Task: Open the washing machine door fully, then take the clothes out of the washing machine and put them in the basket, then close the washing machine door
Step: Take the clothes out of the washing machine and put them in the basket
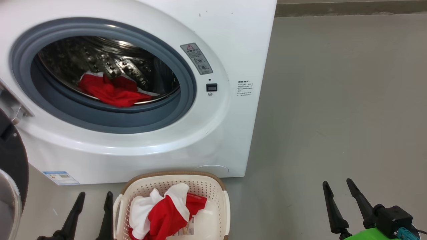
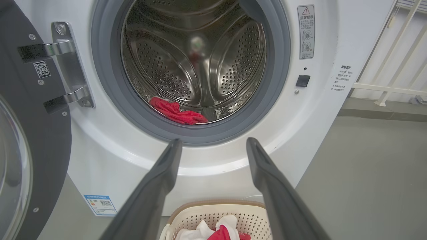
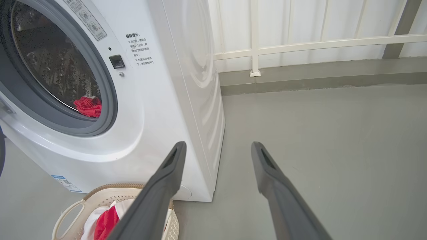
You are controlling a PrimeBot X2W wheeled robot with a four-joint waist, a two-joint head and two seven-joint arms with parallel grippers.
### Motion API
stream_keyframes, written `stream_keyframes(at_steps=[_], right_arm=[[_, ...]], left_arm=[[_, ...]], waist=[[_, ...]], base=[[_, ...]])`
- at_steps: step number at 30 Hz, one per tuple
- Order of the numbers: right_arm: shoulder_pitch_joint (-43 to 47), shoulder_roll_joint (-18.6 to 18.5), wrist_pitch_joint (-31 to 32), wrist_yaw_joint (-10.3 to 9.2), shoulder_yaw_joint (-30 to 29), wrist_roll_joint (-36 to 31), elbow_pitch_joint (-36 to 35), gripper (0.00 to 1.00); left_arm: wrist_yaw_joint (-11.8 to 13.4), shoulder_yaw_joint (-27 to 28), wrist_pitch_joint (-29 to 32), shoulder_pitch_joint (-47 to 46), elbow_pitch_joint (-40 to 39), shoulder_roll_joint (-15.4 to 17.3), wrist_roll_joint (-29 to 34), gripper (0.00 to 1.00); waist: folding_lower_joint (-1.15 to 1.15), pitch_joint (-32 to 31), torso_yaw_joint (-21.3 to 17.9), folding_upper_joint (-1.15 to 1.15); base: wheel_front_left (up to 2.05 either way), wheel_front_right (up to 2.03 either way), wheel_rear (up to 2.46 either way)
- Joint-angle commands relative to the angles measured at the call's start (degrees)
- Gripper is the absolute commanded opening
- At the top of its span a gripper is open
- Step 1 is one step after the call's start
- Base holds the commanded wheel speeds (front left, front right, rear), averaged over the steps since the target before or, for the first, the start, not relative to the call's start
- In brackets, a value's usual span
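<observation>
Washer (image 1: 233, 40): white front-loader on a grey floor (image 1: 333, 100), blue label (image 1: 60, 177) low on its front, warning sticker (image 1: 196, 58) right of the opening. Door (image 1: 13, 160) swung open to the left, with a black rim, a clear glass bowl and a steel hinge (image 2: 66, 63). Grey-blue gasket (image 1: 100, 113) rings the mouth, and the drum (image 1: 100, 56) is perforated steel.

Red piece (image 1: 111, 91): bright red fabric with a bit of white at its edge, crumpled. It lies at the drum's bottom near the front lip and nothing touches it.

Basket (image 1: 206, 186): cream perforated plastic with a brown rim and side handles. It sits on the floor just in front of the washer, below the opening. Inside is a red-white piece (image 1: 163, 210), bunched towards the left, with a paper label (image 1: 185, 230) showing on the basket bottom beside it.

Left gripper (image 1: 95, 193): jaws wide and empty, just left of the basket, pointing at the washer opening in its wrist view. Right gripper (image 1: 337, 181): jaws wide and empty, over bare floor well right of the basket. A white railing (image 3: 300, 43) stands behind the washer.
</observation>
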Motion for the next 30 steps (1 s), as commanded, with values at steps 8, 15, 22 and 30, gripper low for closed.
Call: stream_keyframes(at_steps=[8, 15, 22, 30], right_arm=[[-0.81, -0.49, -0.36, 0.28, 0.81, -0.32, -1.80, 1.00], [-1.81, -0.49, -0.36, 0.28, 0.98, -0.27, -2.07, 1.00], [-5.89, -0.49, -0.36, 0.28, 2.34, 0.08, -2.60, 1.00], [-10.39, -0.49, -0.36, 0.28, 3.46, 0.47, -3.17, 1.00]], left_arm=[[0.03, 2.80, -0.29, -1.33, -1.93, -0.09, 0.51, 1.00], [0.03, 2.47, -0.29, -3.09, -0.91, 0.09, 0.63, 1.00], [0.03, -0.32, -0.29, -12.16, 5.49, 3.15, 0.97, 1.00], [0.03, -4.61, -0.19, -31.99, 21.89, 8.03, -0.52, 1.00]], waist=[[0.00, 0.79, 0.13, 0.00], [0.00, 2.36, 0.00, 0.00], [0.00, 8.31, -0.26, 0.00], [0.00, 16.44, -0.82, 0.00]], base=[[0.00, 0.00, 0.00], [0.00, 0.00, 0.00], [0.00, 0.00, 0.00], [0.00, 0.00, 0.00]])
